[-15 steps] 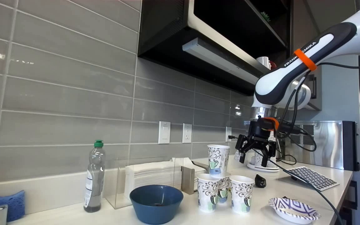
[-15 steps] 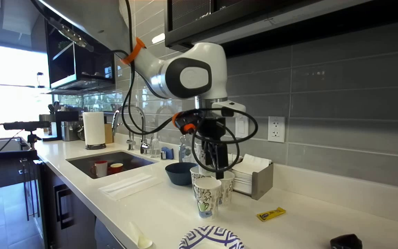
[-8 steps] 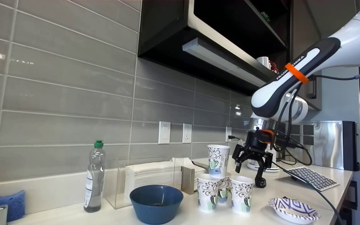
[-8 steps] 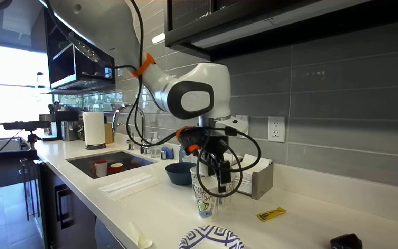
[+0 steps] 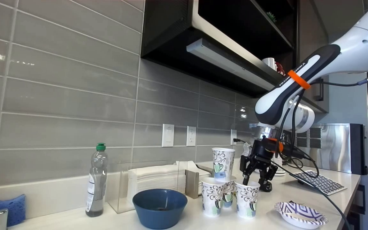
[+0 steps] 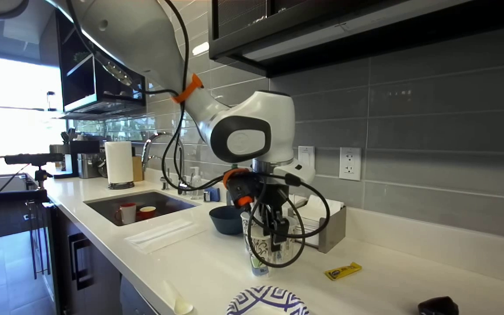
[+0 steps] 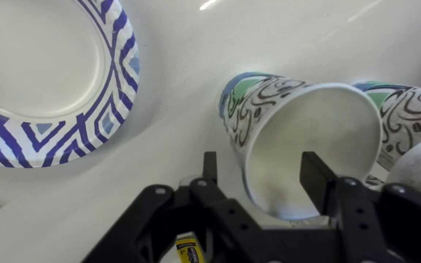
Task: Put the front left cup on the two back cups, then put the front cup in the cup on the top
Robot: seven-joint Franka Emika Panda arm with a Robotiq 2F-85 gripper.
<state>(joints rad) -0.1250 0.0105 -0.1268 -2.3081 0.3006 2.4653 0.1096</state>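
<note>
The front cup [image 5: 248, 201] is white with a dark scribbled pattern and stands upright; it also shows in the wrist view [image 7: 316, 128]. Two back cups [image 5: 212, 198] [image 5: 228, 193] stand beside it and bear another upright cup [image 5: 223, 163] on top. In an exterior view the arm and cables partly hide the front cup [image 6: 259, 262]. My gripper [image 5: 256, 182] is partly open and low at the front cup. In the wrist view the gripper [image 7: 260, 171] has one finger over the cup's mouth and the other outside, with the rim between them. Whether the fingers touch it, I cannot tell.
A blue bowl [image 5: 160, 210] and a napkin holder [image 5: 192, 183] stand by the cups. A purple-patterned paper plate [image 5: 300, 215] lies on the front side. A yellow packet [image 6: 343, 271] and a black object [image 6: 438, 306] lie on the counter. A cabinet [image 5: 222, 60] hangs above.
My gripper has come down to the front cup, so one finger is now over its mouth. It is closing. The cups have not moved.
</note>
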